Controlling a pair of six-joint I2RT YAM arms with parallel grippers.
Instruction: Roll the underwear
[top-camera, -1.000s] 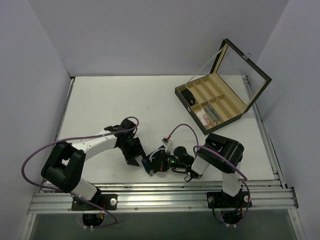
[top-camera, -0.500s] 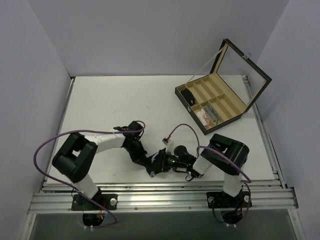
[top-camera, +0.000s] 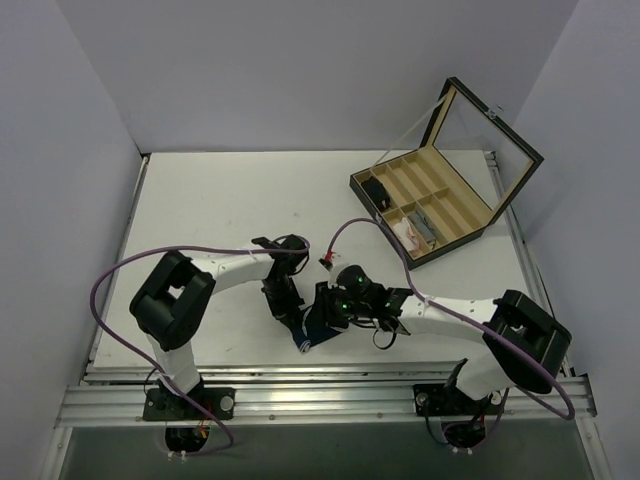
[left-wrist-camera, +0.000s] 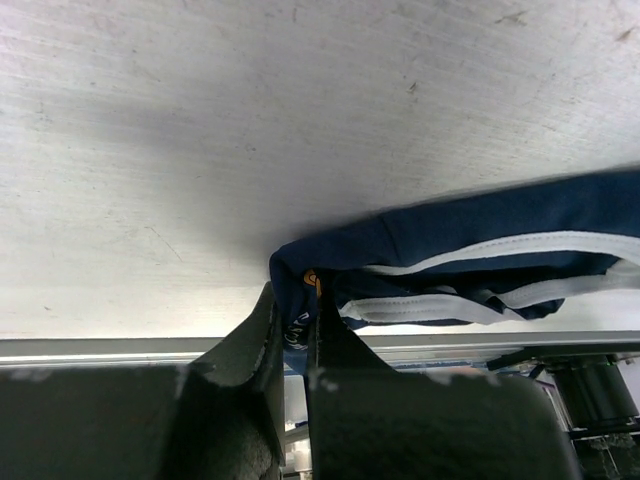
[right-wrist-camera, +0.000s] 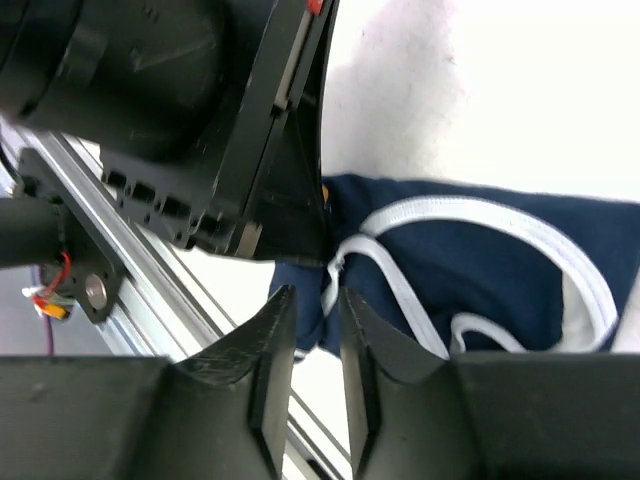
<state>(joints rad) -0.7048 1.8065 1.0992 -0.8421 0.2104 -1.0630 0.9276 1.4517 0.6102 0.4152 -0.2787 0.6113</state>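
The underwear (top-camera: 318, 323), dark navy with white trim, lies bunched near the table's front edge between both grippers. My left gripper (top-camera: 291, 312) is shut on its left corner; in the left wrist view the fingertips (left-wrist-camera: 297, 312) pinch a fold of the underwear (left-wrist-camera: 470, 235), which stretches off to the right. My right gripper (top-camera: 332, 304) sits over the garment's right side. In the right wrist view its jaws (right-wrist-camera: 315, 298) stand a little apart with nothing between them, just short of the underwear (right-wrist-camera: 500, 270), and the left gripper's black body (right-wrist-camera: 230, 130) is close on the left.
An open divided wooden box (top-camera: 455, 240) with raised lid (top-camera: 488, 135) stands at the back right, holding a small black item (top-camera: 378, 190) and a white-and-pink bundle (top-camera: 415, 232). An aluminium rail (top-camera: 320, 385) runs along the near edge, close in front of the garment (left-wrist-camera: 150, 348).
My left gripper moved right and closed on the underwear's corner. My right gripper's jaws parted and let go of the fabric, and the right arm swung out and extended.
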